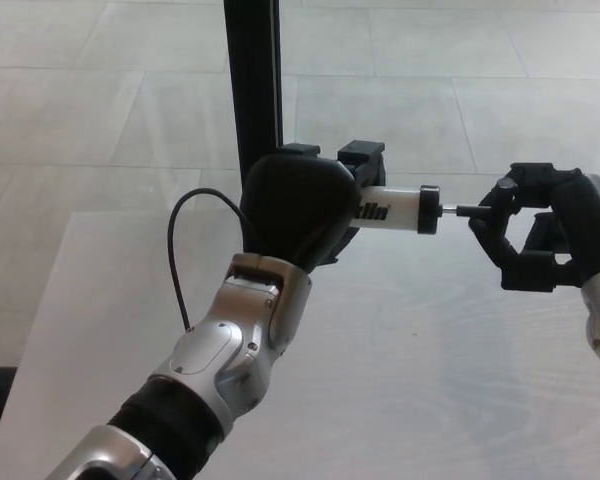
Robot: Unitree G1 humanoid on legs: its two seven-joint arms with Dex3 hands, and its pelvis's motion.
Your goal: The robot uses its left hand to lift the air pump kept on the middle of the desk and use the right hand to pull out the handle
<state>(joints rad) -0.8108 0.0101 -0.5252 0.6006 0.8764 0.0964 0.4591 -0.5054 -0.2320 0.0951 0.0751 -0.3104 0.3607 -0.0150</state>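
Two hands at work: both of mine are in the head view, one at each end of the pump.
Left hand: my left hand (298, 205) is clenched around the body of the air pump (392, 210), lifting it above the desk (430, 380) with the barrel lying roughly level and pointing toward my right.
Air pump: a white barrel with dark lettering and a black collar at its right end; only that right stretch shows, the rest is buried in my left fist.
Pump's place: off the desk and in the air over its far edge, just right of the black post (253, 85).
Handle: a thin silver rod (461, 211) sticks out of the collar, a short length of it bare between the barrel and my right hand; the handle itself is mostly covered by my fingers.
Right hand: my right hand (540, 235) is at the rod's far end with its fingers (500, 200) curled in around it; it looks like a pinch on the handle, though the contact itself is hard to make out.
Cable: a thin black cable (177, 250) loops up from my left forearm to behind my left hand.
Desk: pale and faintly wood-grained, with both forearms over it.
Floor: light tiles (100, 90) beyond the desk's far edge.
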